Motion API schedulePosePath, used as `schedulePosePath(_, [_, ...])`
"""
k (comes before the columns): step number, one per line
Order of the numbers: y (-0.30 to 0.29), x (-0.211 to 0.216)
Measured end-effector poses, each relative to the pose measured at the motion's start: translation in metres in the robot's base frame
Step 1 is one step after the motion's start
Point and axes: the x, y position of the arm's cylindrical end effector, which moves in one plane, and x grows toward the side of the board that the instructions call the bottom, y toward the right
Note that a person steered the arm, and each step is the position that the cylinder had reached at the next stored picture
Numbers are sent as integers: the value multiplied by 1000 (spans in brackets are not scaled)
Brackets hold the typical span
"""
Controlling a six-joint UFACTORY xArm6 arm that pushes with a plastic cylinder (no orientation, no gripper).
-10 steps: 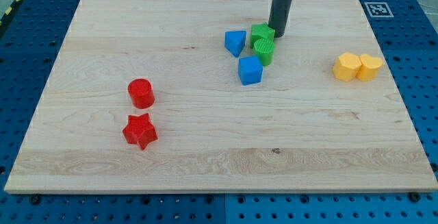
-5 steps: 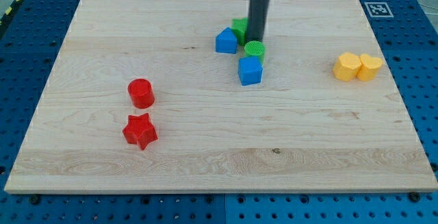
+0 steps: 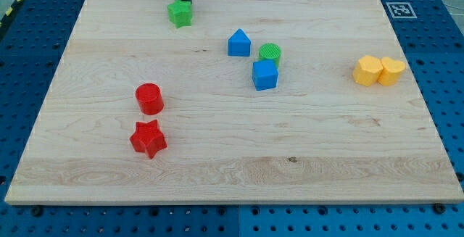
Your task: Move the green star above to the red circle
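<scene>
Pale wooden worktop (image 3: 232, 179) over blue pegboard; the green star (image 3: 180, 13) sits near the view's top, well above the red circle (image 3: 149, 98). My tip (image 3: 182, 1) touches its top edge, no gripper fitted. Light, slippery; push its far side squarely.

Red star (image 3: 148, 138) near table (image 3: 217, 172) left side, low. Blue pointed block (image 3: 238, 43) at upper middle. Green cylinder (image 3: 270, 53) just right of it, touching blue cube (image 3: 264, 75) below. Two yellow blocks at view's right, touching: left one (image 3: 367, 70), heart-like one (image 3: 392, 71). Marker tag (image 3: 399, 9) at top-right corner.
</scene>
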Motion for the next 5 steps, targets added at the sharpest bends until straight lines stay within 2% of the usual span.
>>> schedulePosePath(2, [-7, 10])
schedulePosePath(3, [-5, -20])
schedulePosePath(4, [21, -36])
schedulePosePath(5, [39, -11])
